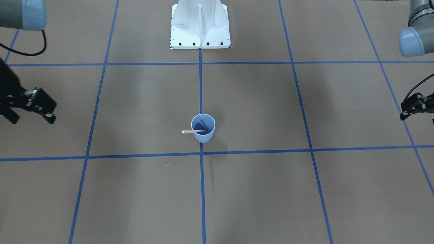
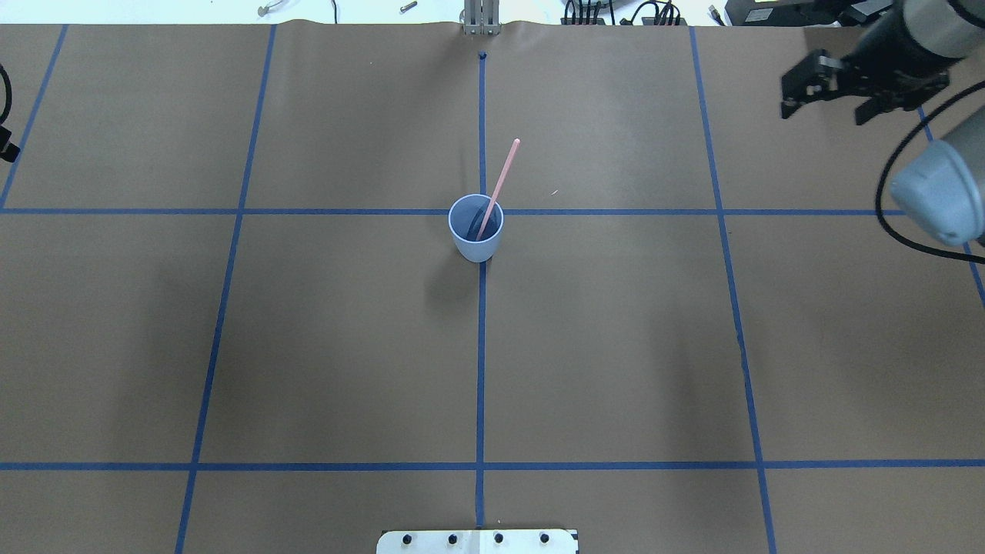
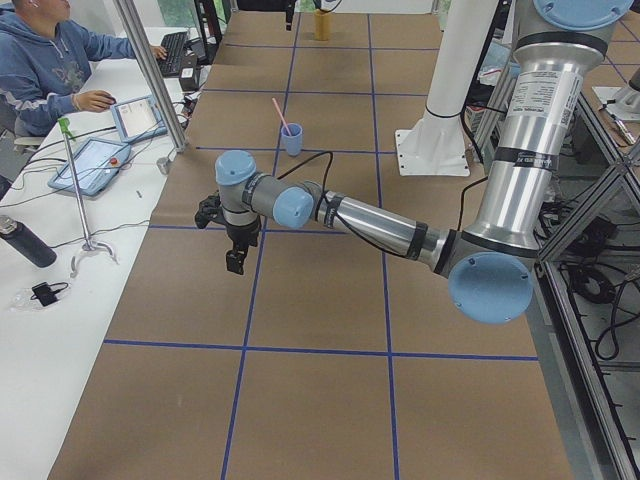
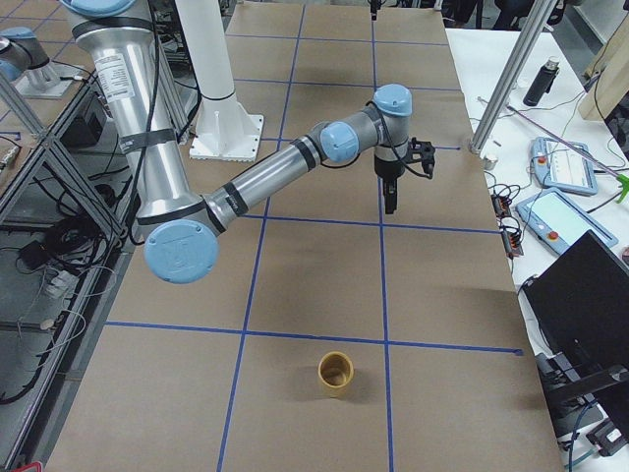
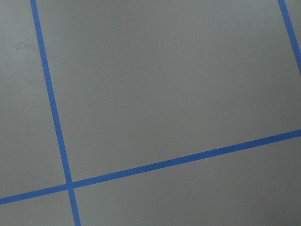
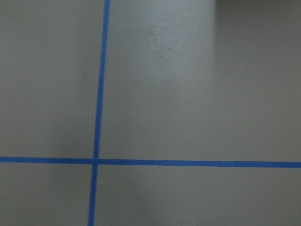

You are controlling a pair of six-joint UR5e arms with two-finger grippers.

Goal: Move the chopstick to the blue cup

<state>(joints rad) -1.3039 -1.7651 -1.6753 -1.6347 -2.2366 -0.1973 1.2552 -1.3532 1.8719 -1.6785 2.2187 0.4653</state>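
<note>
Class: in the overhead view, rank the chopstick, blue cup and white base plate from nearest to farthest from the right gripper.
1. chopstick, leaning out toward the right gripper
2. blue cup, table centre
3. white base plate, bottom edge

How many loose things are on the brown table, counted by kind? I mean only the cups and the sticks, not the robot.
Cups: 2 (the blue cup and a yellow cup)
Sticks: 1 (the pink chopstick, leaning inside the blue cup)
Total: 3
</note>
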